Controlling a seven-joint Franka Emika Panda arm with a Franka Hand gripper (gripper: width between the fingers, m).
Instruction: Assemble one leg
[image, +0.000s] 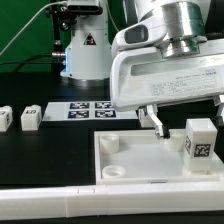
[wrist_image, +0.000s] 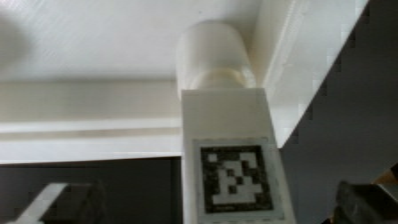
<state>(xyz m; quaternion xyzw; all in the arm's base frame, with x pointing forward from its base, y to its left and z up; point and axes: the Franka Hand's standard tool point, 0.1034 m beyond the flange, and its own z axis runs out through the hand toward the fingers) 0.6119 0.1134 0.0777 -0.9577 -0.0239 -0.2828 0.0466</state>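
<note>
The leg, a small white block with a black-and-white tag, stands upright on the corner of the large white panel at the exterior view's right. In the wrist view the leg runs down the middle, with its round end against the panel. My gripper is low over this corner and open. Its dark fingers stand apart on either side of the leg with a gap on each side, touching nothing. Both fingers show in the exterior view.
Two more small white legs stand on the dark table at the exterior view's left. The marker board lies behind the panel. A long white rail runs along the front. A white tagged stand is at the back.
</note>
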